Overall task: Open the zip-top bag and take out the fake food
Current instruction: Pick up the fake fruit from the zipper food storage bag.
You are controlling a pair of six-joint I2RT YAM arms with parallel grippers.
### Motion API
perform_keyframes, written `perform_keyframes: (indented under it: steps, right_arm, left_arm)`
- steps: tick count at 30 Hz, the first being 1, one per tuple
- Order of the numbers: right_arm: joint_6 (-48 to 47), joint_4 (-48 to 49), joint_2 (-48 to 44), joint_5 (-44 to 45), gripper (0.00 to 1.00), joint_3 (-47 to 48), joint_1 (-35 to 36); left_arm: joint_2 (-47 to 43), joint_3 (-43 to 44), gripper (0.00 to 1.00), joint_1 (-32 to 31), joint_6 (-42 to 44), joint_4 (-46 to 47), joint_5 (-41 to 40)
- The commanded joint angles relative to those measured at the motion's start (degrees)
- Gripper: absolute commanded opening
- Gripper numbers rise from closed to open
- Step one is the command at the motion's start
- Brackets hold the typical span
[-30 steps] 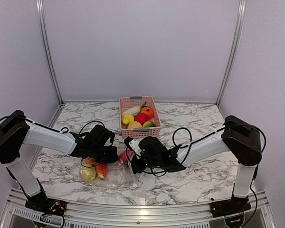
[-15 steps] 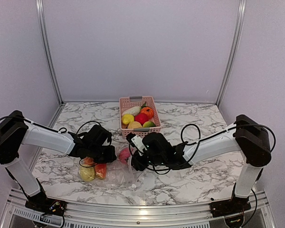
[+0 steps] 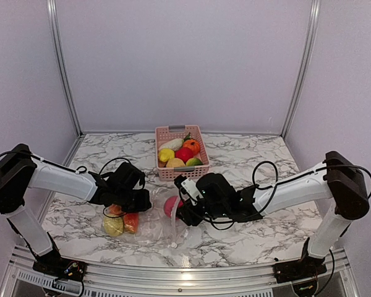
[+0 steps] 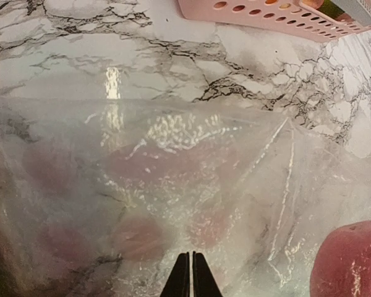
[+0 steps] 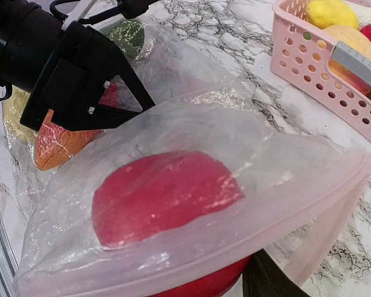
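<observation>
left pincer point(image 4: 191, 273) pinched together on zip-top bag point(image 4: 173, 179), right pincer point(image 3: 180, 211) clamped on red fruit point(image 5: 164, 192)

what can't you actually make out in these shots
Right gripper: in the top view its own wrist covers the fingers; in the right wrist view the zip-top bag and the bottom edge hide them, so open or shut is unclear.
Fake food deep in the bag: left wrist view, crinkled glare blurs it to pink smears.
Red fruit: its kind, right wrist view, veiled by film.
Pink basket: lower pieces, top view, covered by upper ones.
</observation>
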Motion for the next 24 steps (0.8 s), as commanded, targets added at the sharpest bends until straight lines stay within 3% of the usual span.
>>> perform_keyframes:
  steps: [1, 24]
  right_arm:
    - [1.1, -2.8, -4.1, -0.6, 0.49, -1.5, 0.4]
    - [2.5, -18.0, -21.8, 1.9, 0.49, -6.9, 0.2]
  left_arm:
    - [-0.1, -1.0, 0.04, 0.5, 0.1, -1.4, -0.7]
    - [-1.4, 1.0, 0.04, 0.5, 0.7, -2.4, -0.4]
